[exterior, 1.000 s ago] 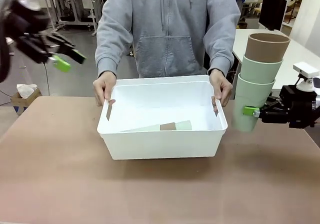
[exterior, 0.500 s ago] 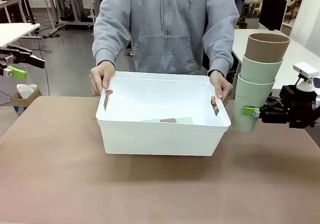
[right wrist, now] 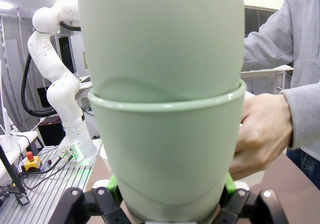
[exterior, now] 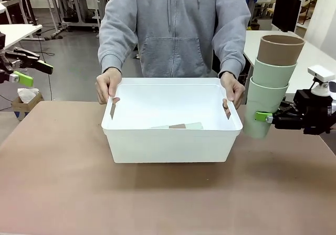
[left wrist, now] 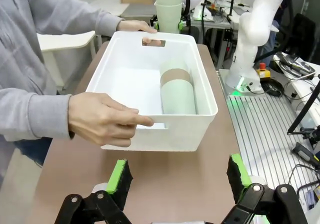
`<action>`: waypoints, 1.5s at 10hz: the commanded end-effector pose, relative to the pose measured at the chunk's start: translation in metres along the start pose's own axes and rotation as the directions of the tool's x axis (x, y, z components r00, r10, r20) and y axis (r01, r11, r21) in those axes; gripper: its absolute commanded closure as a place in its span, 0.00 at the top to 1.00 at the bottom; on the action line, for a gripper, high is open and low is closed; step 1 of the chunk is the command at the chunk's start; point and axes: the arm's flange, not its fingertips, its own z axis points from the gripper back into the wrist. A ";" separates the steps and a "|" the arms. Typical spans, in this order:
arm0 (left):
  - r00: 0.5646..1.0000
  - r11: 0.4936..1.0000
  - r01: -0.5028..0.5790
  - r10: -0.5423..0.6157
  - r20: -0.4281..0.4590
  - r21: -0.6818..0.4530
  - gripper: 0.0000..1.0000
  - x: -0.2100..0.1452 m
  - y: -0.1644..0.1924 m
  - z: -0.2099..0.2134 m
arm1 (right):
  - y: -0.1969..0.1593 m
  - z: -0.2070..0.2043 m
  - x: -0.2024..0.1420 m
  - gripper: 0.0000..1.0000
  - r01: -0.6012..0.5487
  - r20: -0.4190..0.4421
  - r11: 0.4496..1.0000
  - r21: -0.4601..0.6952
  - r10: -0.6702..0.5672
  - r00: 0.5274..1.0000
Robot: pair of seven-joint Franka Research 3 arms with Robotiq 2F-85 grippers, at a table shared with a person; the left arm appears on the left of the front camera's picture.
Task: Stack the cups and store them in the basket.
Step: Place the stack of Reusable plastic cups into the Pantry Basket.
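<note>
Table: basket wall half-hides lying cups.

No legible text or labels anywhere

1. Front view: bright, even light from above. The basket throws a soft shadow on the brown surface in front of it.
2. The basket's white inside looks nearly washed out.
3. Left wrist view: sharp, with wide-angle bending at the edges and a green glow by a white arm's base.
4. Right wrist view: the cups stand very close and look slightly soft. A ceiling lamp glares at top left.
</note>
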 end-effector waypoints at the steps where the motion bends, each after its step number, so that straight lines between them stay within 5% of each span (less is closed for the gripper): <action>1: 1.000 1.000 -0.014 0.014 -0.015 0.003 1.00 0.002 0.000 0.004 | -0.001 -0.001 0.004 0.84 -0.018 0.008 1.000 -0.005 0.018 1.000; 15: 1.000 1.000 -0.014 0.014 -0.015 0.003 1.00 0.002 0.000 0.004 | -0.001 -0.001 0.004 0.84 -0.018 0.008 1.000 -0.005 0.018 1.000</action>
